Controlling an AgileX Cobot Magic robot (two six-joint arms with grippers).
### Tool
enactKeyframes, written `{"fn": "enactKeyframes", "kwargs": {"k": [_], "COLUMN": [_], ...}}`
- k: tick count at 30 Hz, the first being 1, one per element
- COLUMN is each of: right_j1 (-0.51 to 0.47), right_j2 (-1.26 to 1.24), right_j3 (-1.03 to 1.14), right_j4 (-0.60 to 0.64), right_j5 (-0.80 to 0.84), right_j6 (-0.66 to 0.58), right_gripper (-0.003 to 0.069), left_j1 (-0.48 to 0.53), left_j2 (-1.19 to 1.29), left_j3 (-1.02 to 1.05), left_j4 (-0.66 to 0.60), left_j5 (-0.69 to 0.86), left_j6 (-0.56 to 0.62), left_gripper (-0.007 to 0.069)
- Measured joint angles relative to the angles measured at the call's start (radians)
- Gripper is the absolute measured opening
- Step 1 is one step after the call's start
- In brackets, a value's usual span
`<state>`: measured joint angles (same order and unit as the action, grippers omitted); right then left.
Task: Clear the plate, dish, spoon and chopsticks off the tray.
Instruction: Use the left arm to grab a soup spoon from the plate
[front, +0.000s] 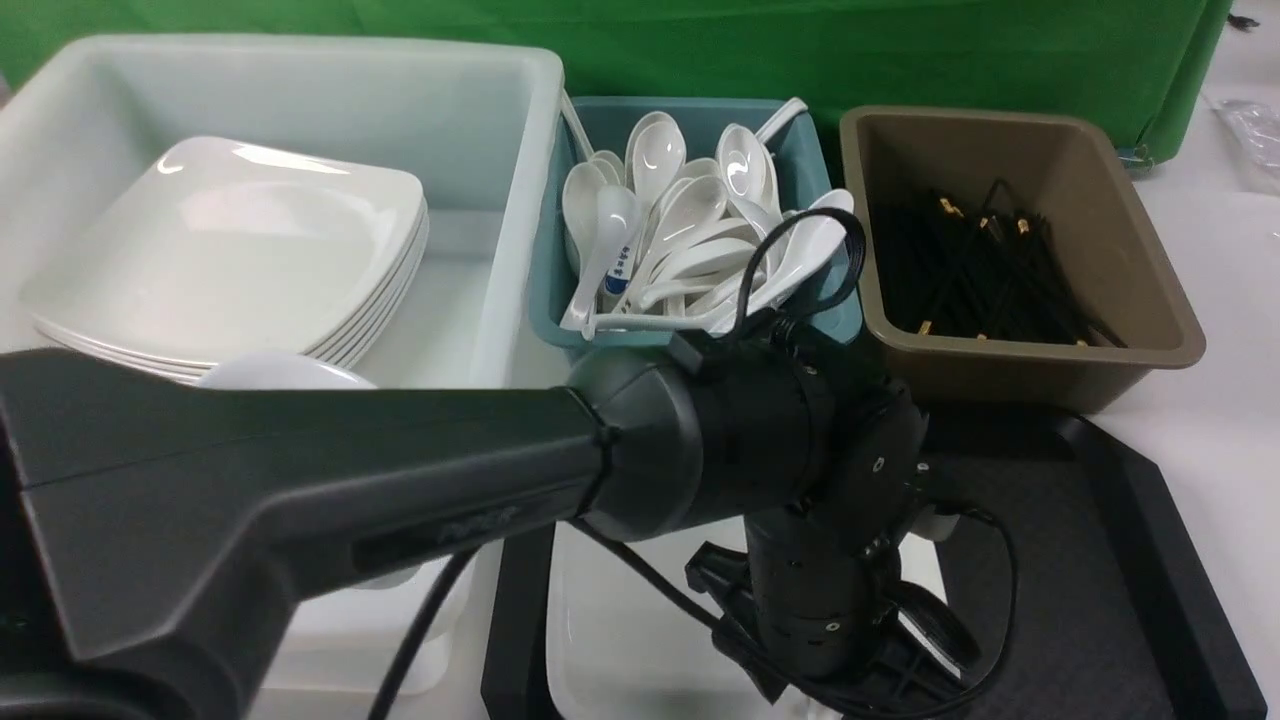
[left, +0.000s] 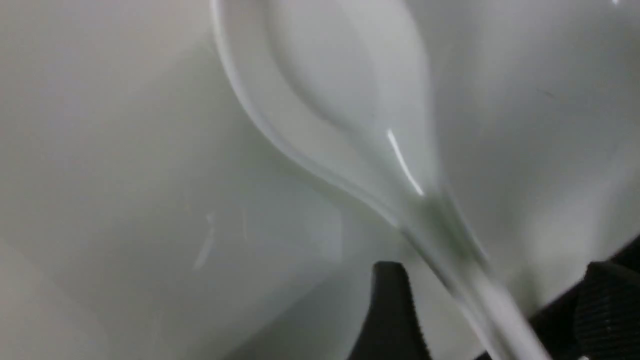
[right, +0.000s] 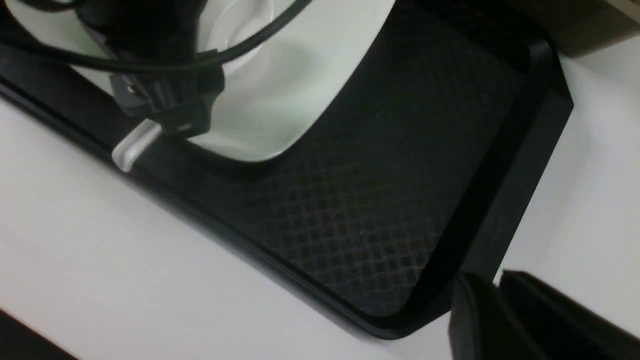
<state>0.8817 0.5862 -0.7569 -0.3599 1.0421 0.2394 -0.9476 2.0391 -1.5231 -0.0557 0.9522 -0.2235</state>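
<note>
The left arm (front: 300, 480) is matte charcoal: a broad, angular forearm with faint embossed lettering, narrowing to glossy black rounded wrist joints (front: 760, 440) dotted with small screws (front: 878, 464). Thin black cables (front: 856, 250) loop above and beneath it.

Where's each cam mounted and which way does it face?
Front: between the arms, facing forward at white tub, teal spoon bin, brown bin; left arm across foreground.
Left wrist: tight on plain white ceramic spoon; own black fingers show.
Right wrist: down onto corner of black diamond-floored tray; own fingers, plus left gripper.
Shared: front and right wrist both see tray and large white square plate.
</note>
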Motion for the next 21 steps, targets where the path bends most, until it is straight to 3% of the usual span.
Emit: {"fn": "enactKeyframes", "kwargs": {"k": [3, 7, 12, 16, 18, 21], "right_j1": [0.000, 0.000, 0.000, 0.000, 0.000, 0.000], "right_j2": [0.000, 0.000, 0.000, 0.000, 0.000, 0.000], "right_j3": [0.007, 0.008, 0.010, 0.012, 0.012, 0.012], "right_j4": [0.000, 0.000, 0.000, -0.001, -0.006, -0.023], "right_j5": [0.000, -0.001, -0.001, -0.003, -0.008, -0.021], "right_j6": [-0.029, -0.056, -0.100, -0.107, -0.107, -0.107], "right_gripper": [0.0090, 0.0090, 0.0090, 0.0090, 0.0090, 0.0092], "left_j1": [0.000, 0.000, 0.000, 0.000, 0.000, 0.000], "left_j2": [0.029, 0.043, 0.046, 0.050, 0.041, 0.024], "left_j3": [-0.007, -0.011, -0.013, -0.014, -0.015, -0.019], "left_j4": [0.034, 0.075, 0.091, 0.089, 0.088, 0.105], "left_j5": [-0.017, -0.057, -0.089, -0.104, -0.115, -0.106], "left_j6": [-0.023, -0.038, -0.040, -0.019, -0.003, 0.017], "left_gripper": [0.0549, 0.0547, 0.0373, 0.0127, 0.0078, 0.0069]}}
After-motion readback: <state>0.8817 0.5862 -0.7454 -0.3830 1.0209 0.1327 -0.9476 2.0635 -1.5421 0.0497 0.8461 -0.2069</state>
